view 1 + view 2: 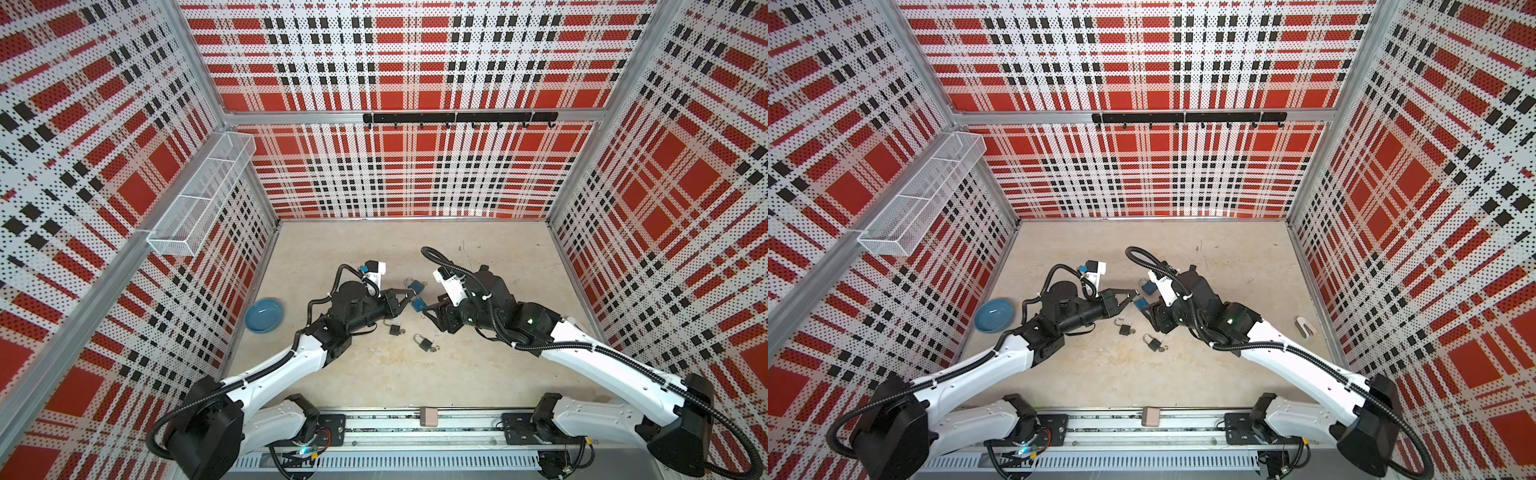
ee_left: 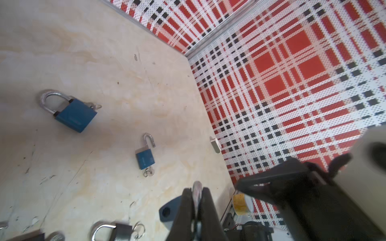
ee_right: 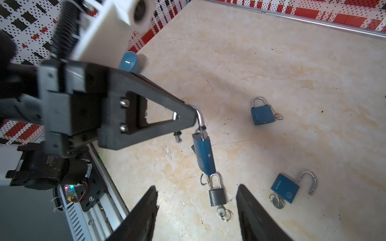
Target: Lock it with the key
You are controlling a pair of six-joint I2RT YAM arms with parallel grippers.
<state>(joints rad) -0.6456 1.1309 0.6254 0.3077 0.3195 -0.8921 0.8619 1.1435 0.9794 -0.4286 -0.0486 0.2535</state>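
Observation:
My left gripper is shut on the silver shackle of a blue padlock. The padlock hangs below its fingers, above the floor, with a key ring at its lower end; the key itself is hard to make out. In both top views the same padlock hangs between my left gripper and my right gripper. My right gripper is open and holds nothing, just short of the hanging lock's lower end.
On the floor lie a closed blue padlock, an open blue padlock with its key, and a black padlock with a key. Another black padlock and a blue bowl lie to the left.

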